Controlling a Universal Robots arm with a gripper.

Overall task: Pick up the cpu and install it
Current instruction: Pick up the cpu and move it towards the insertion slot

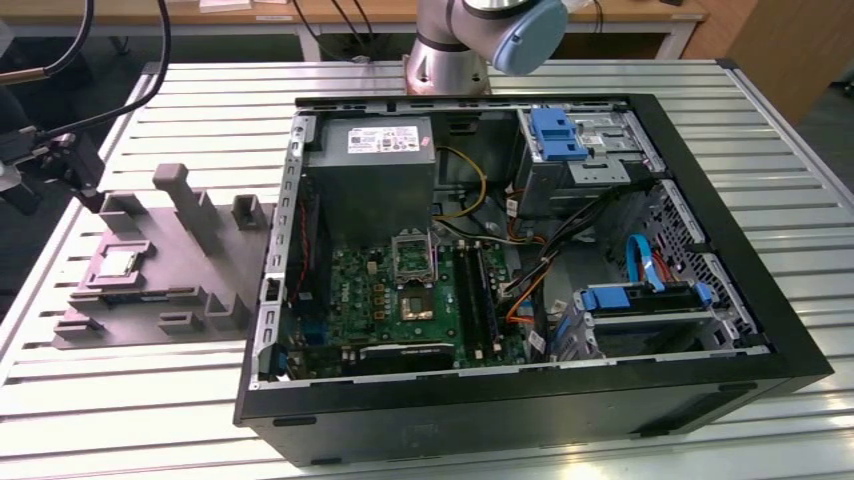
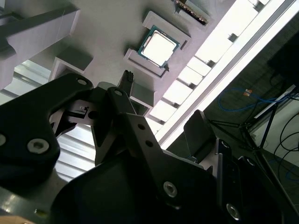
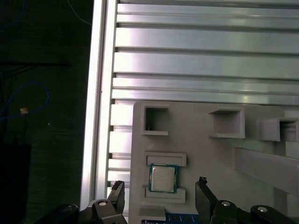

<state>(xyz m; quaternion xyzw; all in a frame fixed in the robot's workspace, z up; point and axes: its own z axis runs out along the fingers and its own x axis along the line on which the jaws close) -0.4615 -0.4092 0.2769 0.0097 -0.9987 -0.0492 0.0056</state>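
The open black computer case [image 1: 534, 395] holds the green board [image 1: 387, 300] with its metal-framed socket [image 1: 414, 255]. Beside it, on the exterior view's left, the grey tray [image 1: 147, 305] cradles the cpu [image 1: 118, 262] in a square recess. The gripper [image 3: 160, 182] hangs over the cpu, fingers [image 3: 117, 192] spread wide, grasping nothing.

— What carried everything?
— A slatted metal table [image 1: 120, 400], its ribs running across the exterior view.
— And what lay on it?
— A grey plastic tray [image 1: 140, 300] with upright posts lay toward the exterior view's left, near the table's edge. Just beside it, on the right, sat an open black computer case [image 1: 534, 410].
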